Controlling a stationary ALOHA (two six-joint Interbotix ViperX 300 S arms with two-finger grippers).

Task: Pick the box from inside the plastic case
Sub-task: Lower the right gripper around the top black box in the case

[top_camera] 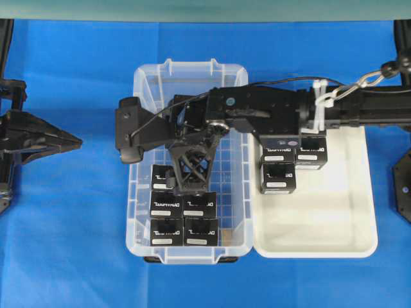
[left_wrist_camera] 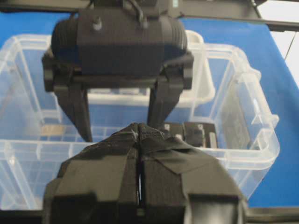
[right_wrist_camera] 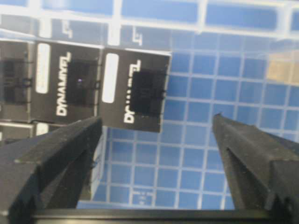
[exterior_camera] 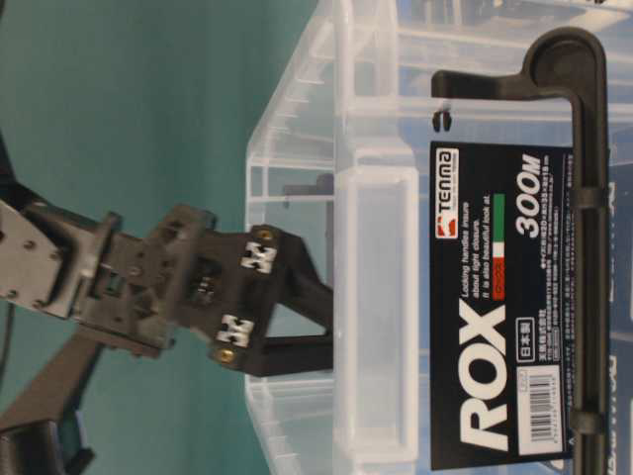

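Right end effector is held wide open, empty, inside the plastic case above the box (nothing grasped yet); several boxes lie beside the case.

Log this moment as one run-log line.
right hand: open, over boxes in plastic case | left hand: shut, parked outside | box: not gripped | white tray: several boxes
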